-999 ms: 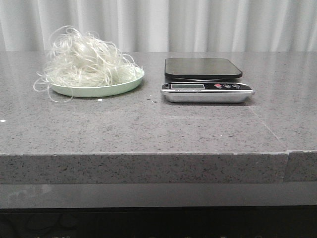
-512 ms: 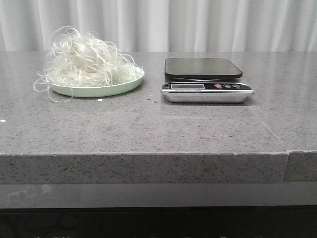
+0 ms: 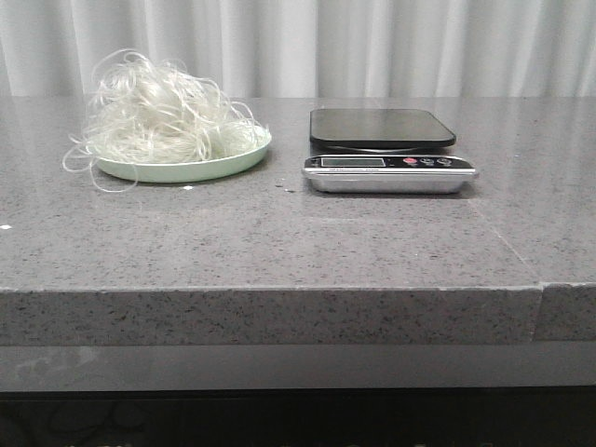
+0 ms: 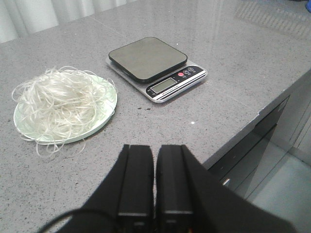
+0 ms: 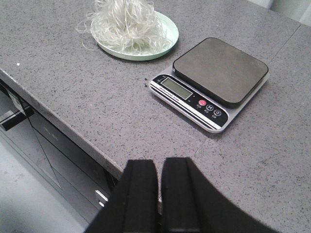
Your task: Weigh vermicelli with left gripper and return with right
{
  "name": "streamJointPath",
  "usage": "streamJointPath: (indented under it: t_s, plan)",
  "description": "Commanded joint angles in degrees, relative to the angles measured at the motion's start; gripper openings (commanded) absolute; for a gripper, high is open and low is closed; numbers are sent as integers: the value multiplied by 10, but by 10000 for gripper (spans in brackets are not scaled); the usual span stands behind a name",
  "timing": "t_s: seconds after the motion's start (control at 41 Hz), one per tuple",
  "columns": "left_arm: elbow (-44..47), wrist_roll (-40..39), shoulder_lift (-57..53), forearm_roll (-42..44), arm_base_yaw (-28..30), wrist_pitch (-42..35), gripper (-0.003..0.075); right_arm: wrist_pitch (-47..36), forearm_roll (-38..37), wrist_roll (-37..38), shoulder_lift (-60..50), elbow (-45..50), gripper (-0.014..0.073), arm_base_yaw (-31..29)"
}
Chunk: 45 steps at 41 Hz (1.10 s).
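The vermicelli (image 3: 158, 116) is a fluffy whitish nest heaped on a pale green plate (image 3: 244, 158) at the table's back left. It also shows in the left wrist view (image 4: 58, 99) and the right wrist view (image 5: 125, 22). A kitchen scale (image 3: 384, 149) with a bare black platform stands to its right. My left gripper (image 4: 155, 148) is shut and empty, held above the table's front part, well short of the plate. My right gripper (image 5: 159, 164) is shut and empty, above the table's front edge, near the scale (image 5: 211, 82). Neither gripper shows in the front view.
The grey speckled table (image 3: 279, 242) has a seam towards its right end (image 3: 542, 289). White curtains hang behind it. Dark cabinet fronts (image 5: 43, 141) lie below the front edge. The scale's display (image 4: 163, 86) faces the front.
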Motion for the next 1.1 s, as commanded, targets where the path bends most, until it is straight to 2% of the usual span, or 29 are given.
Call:
streamJointPath:
  t_s: [0.0, 0.146, 0.365, 0.56, 0.78, 0.926, 1.072]
  plan:
    - [-14, -3, -1, 0, 15, -43, 141, -37, -8, -2, 1, -14, 198, -3]
    - [25, -3, -29, 1, 95, -76, 141, -37, -8, -2, 1, -14, 198, -3]
    - [192, -3, -148, 1, 230, -236, 141, -37, -8, -2, 1, -14, 198, -3]
    - [321, -3, -244, -3, 314, -319, 141, -37, -8, -2, 1, -14, 198, -3]
    - [415, -3, -308, -3, 352, -382, 141, -37, -8, -2, 1, -14, 198, -3]
    - [454, -3, -318, -4, 357, -446, 141, -37, -8, -2, 1, -14, 198, -3]
    - [453, -3, -318, -4, 357, -436, 141, -37, -8, -2, 1, -14, 198, -3]
